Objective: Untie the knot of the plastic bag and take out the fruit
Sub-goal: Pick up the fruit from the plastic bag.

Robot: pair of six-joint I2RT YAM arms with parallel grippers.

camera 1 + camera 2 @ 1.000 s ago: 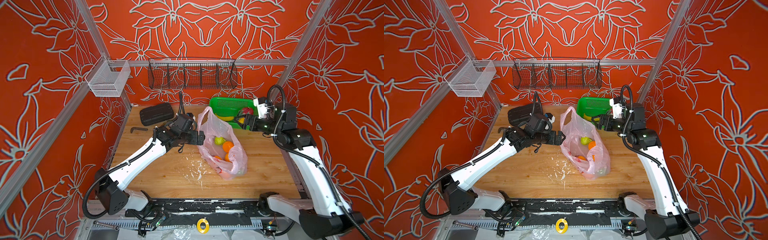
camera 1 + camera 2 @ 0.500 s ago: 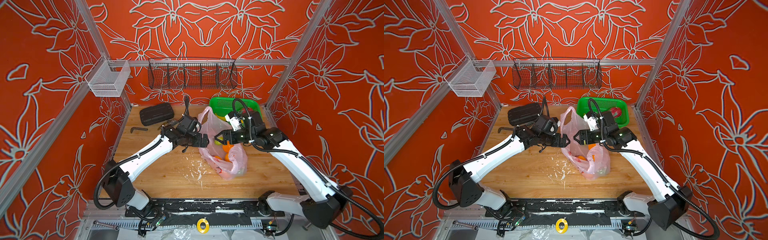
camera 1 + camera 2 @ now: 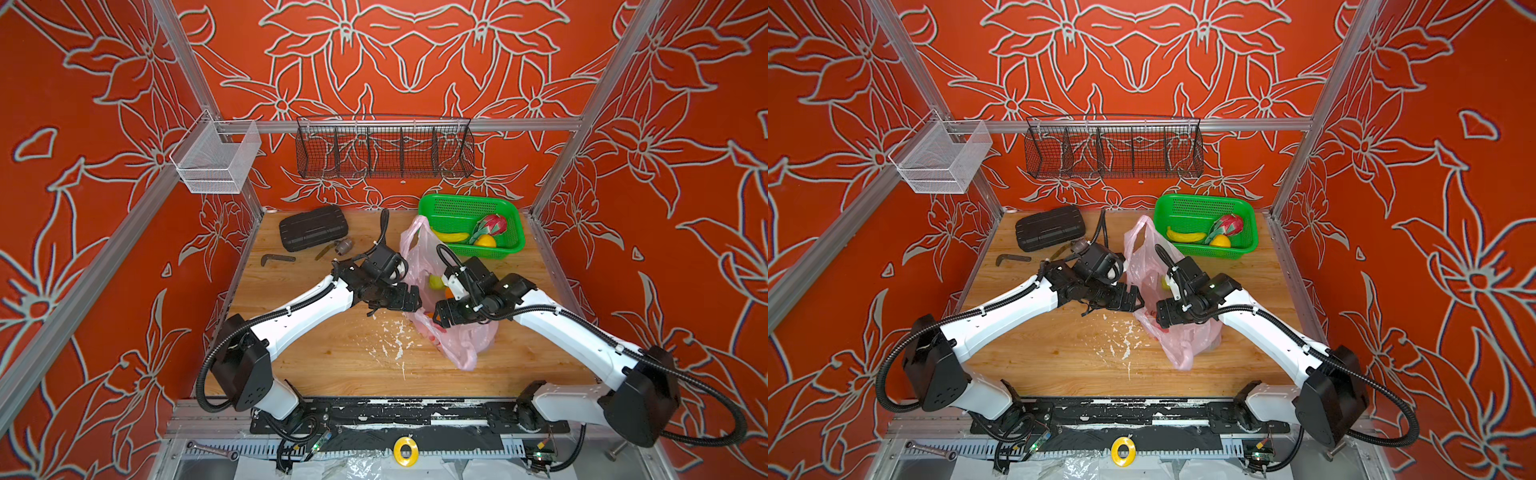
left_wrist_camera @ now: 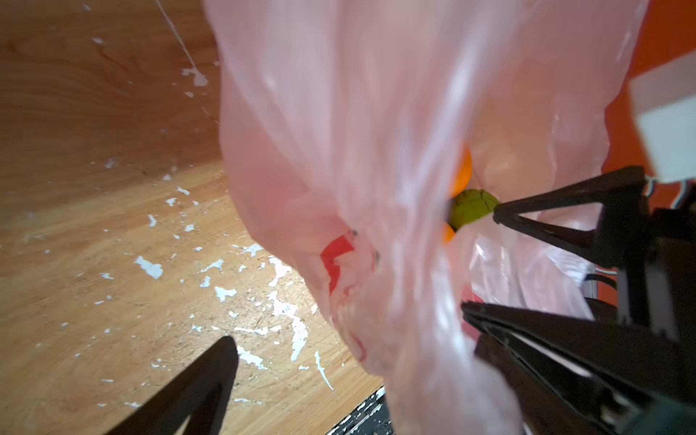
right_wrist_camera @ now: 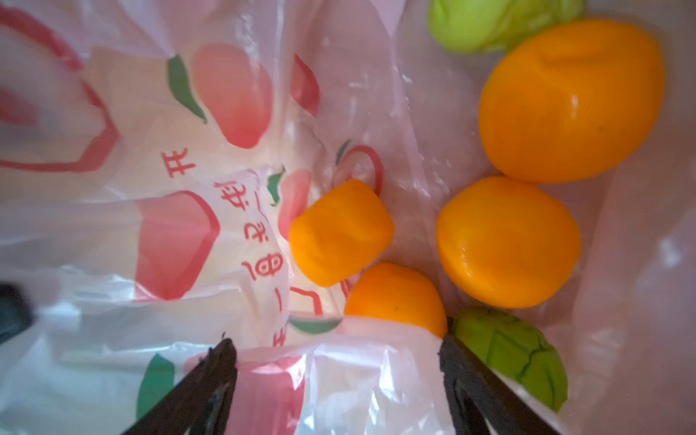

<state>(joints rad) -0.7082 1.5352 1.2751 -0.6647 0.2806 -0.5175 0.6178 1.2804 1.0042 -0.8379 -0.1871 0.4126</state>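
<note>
Swinging over from the green basket (image 3: 457,204), our right gripper (image 5: 335,339) now sits inside the plastic bag (image 3: 467,345). Its jaws are spread wide and empty above four oranges (image 5: 508,241) and two green fruits (image 5: 512,350). Our left gripper (image 3: 415,300), also spread, flanks the bag's rim at 9 o'clock. We see the basket at the bag's 1 o'clock.
</note>
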